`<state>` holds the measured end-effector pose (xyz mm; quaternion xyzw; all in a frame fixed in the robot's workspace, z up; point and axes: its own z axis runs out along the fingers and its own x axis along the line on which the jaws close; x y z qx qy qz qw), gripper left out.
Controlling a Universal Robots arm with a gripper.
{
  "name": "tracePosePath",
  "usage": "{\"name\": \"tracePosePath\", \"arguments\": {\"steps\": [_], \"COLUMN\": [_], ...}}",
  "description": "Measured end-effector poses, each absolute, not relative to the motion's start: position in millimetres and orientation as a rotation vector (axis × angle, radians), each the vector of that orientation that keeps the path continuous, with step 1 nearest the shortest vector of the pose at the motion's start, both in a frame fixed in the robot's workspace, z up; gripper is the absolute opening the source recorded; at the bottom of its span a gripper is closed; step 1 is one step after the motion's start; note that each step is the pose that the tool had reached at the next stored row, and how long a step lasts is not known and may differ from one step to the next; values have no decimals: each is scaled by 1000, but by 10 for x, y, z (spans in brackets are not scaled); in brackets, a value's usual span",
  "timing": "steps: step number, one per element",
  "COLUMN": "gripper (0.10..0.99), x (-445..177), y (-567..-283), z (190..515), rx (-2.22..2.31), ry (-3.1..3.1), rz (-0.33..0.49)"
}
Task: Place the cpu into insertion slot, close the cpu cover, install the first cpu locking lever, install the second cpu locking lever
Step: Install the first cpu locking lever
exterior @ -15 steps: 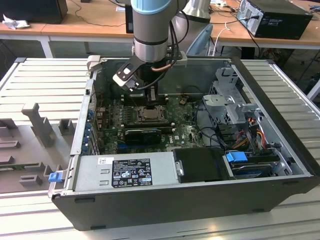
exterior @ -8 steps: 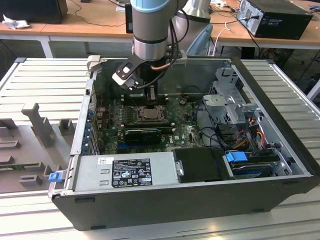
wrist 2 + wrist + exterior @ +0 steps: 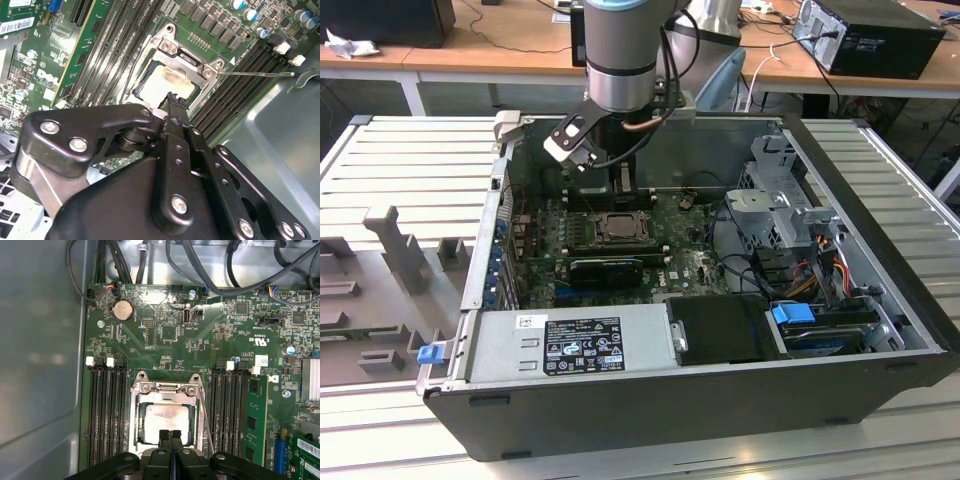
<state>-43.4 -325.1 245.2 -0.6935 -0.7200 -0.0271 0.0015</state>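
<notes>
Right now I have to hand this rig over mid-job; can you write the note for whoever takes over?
Gripper: jaws shut, nothing visibly held, tips at the chip's edge.
Chip: seated in the socket on the green board.
Cover: down over the chip, framing its metal face.
Done: chip placed, cover apparently closed.
Left: both levers. One thin lever sticks out across the memory slots, seemingly unlatched; the other I cannot judge.

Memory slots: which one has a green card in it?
The outermost memory slot, across the cpu from the grey case wall; the others look empty.
</notes>
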Motion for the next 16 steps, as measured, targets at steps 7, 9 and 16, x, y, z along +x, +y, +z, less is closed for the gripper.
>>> {"name": "tracePosePath", "arguments": {"steps": [7, 9, 16], "gripper": [106, 106, 106], "x": [-434, -434, -434], "y": [-3251, -3251, -3251], "z": [2521, 2568, 2704], "rx": [-2177, -2177, -2177], "ry": [-2260, -2260, -2261], "rz": [-85, -84, -83]}}
